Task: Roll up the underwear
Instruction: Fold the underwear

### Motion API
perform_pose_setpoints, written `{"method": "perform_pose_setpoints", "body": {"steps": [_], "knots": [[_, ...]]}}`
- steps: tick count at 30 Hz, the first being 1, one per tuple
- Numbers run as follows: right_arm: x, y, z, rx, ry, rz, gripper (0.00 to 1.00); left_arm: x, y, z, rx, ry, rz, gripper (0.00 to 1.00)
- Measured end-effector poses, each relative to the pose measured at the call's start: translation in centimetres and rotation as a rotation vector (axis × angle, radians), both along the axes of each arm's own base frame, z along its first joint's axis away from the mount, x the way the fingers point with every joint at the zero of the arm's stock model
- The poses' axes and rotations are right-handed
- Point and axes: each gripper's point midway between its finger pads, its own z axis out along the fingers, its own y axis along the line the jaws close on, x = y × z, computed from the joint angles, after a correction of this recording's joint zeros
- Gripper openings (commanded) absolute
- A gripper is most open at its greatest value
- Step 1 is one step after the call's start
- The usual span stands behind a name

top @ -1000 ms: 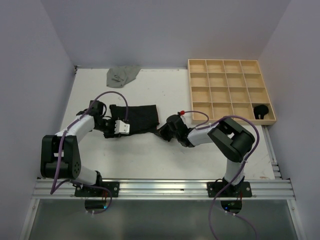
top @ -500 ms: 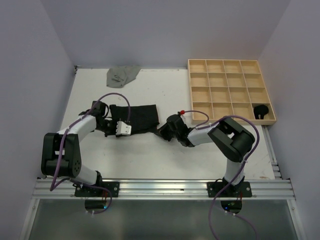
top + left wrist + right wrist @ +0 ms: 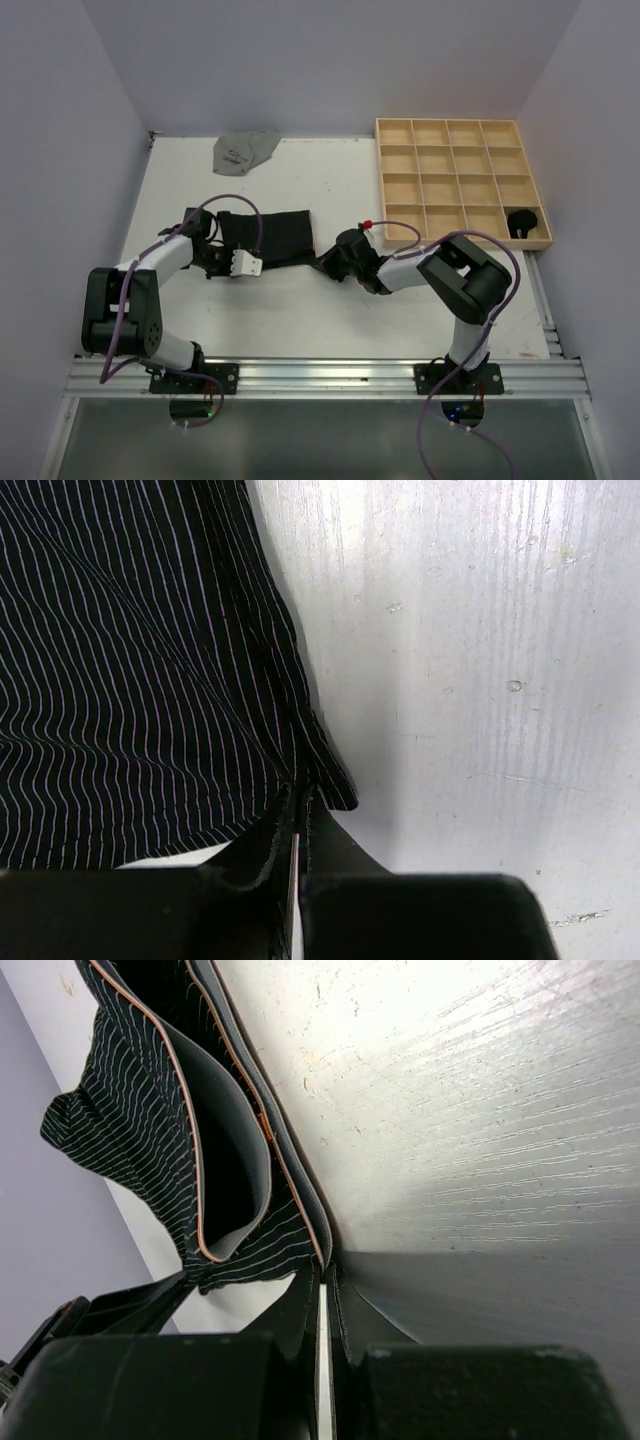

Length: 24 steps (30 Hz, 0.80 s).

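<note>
Black pinstriped briefs point(image 3: 265, 236): lying flattened on the white surface point(image 3: 300, 315), left of its centre, and stretching between the two pincers with the waistband end turned toward the right.
Left pincer point(image 3: 300, 815): closing tight on the briefs' near hem corner, with its tips touching the surface. The striped cloth is spreading away from the tips, and bare surface is showing just beside it.
Right pincer point(image 3: 322, 1278): squeezing tight on the grey, orange-trimmed waistband at the briefs' right end, low against the surface.
Grey briefs point(image 3: 245, 150): lying crumpled at the far edge of the surface, well apart from both pincers.
Wooden grid tray point(image 3: 447, 122): sitting at the far right corner of the surface.
Black cloth bundle point(image 3: 522, 220): sitting in the tray's near right corner compartment.
</note>
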Motion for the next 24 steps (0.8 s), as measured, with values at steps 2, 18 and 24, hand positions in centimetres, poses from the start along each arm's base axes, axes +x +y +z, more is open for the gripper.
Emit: {"method": "perform_pose_setpoints", "body": {"steps": [2, 18, 24], "knots": [[0.0, 0.0, 0.0, 0.001, -0.003, -0.001, 0.00, 0.0, 0.1, 0.0, 0.003, -0.003, 0.001, 0.00], [-0.3, -0.2, 0.2, -0.012, -0.036, 0.036, 0.24, 0.1, 0.1, 1.1, 0.006, -0.044, -0.008, 0.42], [-1.6, -1.9, 2.0, -0.130, -0.065, 0.104, 0.27, 0.2, -1.1, 3.7, -0.070, -0.045, 0.008, 0.43]]}}
